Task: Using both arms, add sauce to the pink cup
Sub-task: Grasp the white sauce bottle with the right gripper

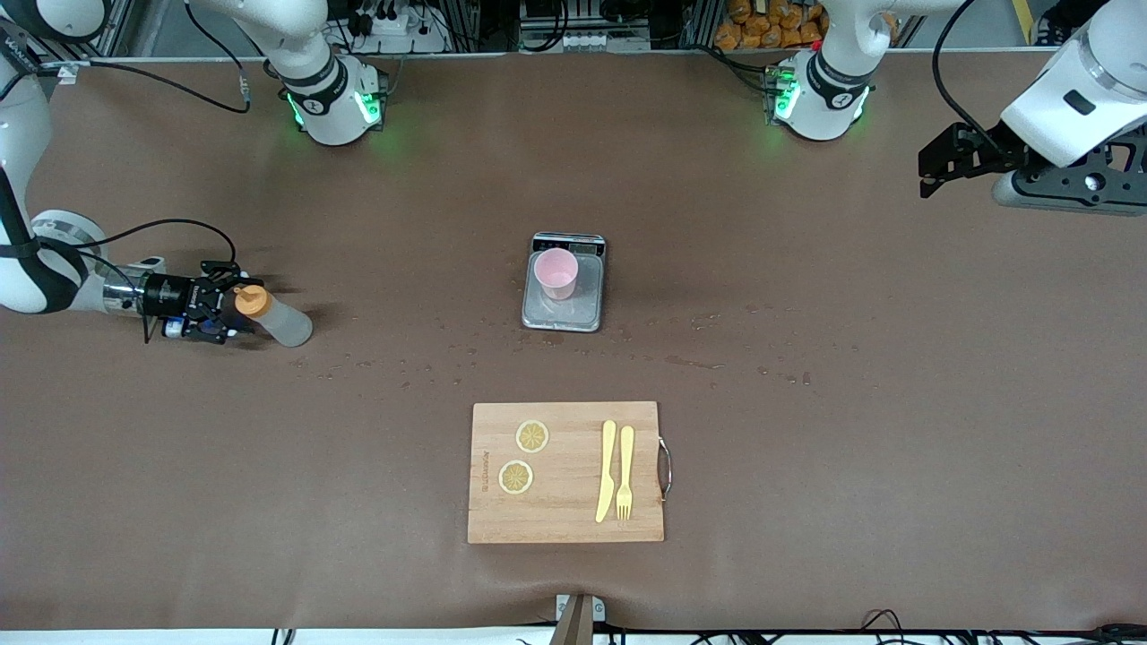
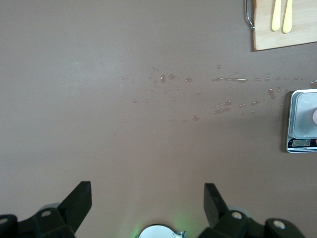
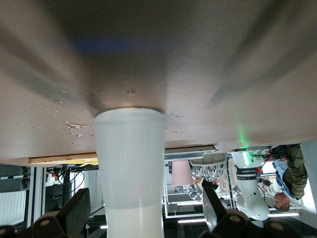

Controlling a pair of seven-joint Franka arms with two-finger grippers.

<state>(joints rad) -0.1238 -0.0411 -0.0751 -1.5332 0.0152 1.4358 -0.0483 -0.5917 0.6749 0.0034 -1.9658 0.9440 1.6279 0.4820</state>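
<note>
While the sauce bottle stands upright on the brown table toward the right arm's end, the right gripper sits low at its orange cap, 1 finger on each side of the bottle's upper part; whether the fingers press it I cannot tell. The bottle is a soft, cloudy-white plastic cylinder, and in the right wrist view its smooth body runs out between the 2 black fingers.

The pink cup stands upright on a small grey scale with a metal plate, at the middle of the table, well apart from the bottle. It is a pale pink tumbler with a round rim, slightly tapered, with no handle.

Nearer the front camera lies a rectangular wooden board with a metal handle, carrying 2 round lemon slices and a yellow plastic knife and fork side by side. Small droplets shine on the matte table between scale and board.

The left gripper waits high over the left arm's end of the table, its fingers spread wide and holding nothing.
</note>
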